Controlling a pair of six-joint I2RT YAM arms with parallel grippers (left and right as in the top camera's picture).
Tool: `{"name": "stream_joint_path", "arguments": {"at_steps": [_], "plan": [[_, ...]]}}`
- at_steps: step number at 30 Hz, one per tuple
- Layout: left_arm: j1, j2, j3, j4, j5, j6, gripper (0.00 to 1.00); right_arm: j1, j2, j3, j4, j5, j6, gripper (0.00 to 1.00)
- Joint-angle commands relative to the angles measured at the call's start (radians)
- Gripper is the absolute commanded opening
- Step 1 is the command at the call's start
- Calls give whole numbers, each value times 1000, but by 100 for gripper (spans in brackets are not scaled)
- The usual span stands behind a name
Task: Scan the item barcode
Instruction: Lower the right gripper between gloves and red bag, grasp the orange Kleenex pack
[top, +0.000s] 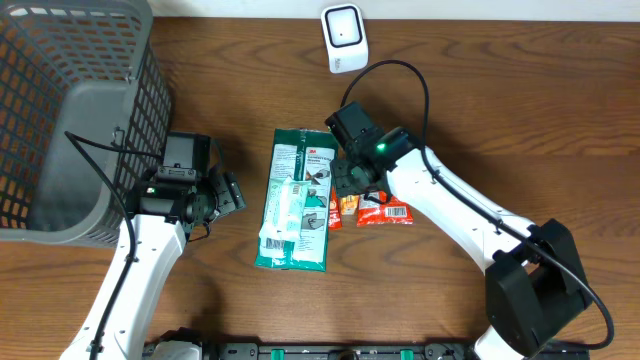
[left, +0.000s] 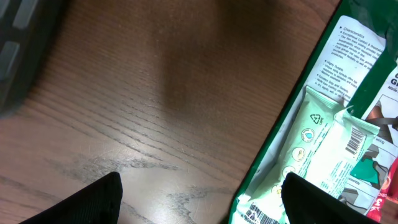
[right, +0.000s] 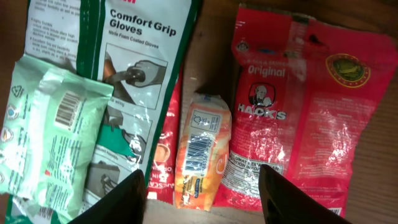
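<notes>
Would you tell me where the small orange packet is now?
Right wrist view, centre: the small orange packet lies between the gloves pack and the red Hacks bag, under the right gripper.

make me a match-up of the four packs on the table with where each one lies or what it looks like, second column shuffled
Column one
1. gloves package
2. pale green pack
3. orange packet
4. red Hacks bag

Column two
A. lies between the gloves package and the red Hacks bag
B. furthest right in the right wrist view
C. lies on top of the gloves package
D. green and white, printed "Comfort Grip Gloves"

Pairs: 1-D, 2-C, 3-A, 4-B
</notes>
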Motion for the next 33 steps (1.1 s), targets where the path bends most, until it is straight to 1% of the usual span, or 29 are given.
{"name": "stream_joint_path", "arguments": {"at_steps": [1,10,20,22,25,27,33], "plan": [[4,2,10,-3,-16,-2,83,25,3,-11,14,54,70,54],[4,2,10,-3,-16,-2,82,42,57,-30,35,54,73,53],[4,2,10,-3,-16,-2,82,42,117,-30,40,72,73,48],[4,2,10,-3,-16,-2,83,42,125,-30,42,70,73,45],[4,2,10,-3,-16,-2,83,42,131,-30,42,68,73,30],[4,2,10,-3,-16,-2,82,42,131,-30,43,68,73,24],[4,2,10,-3,-16,-2,82,42,131,-29,44,68,73,25]]}}
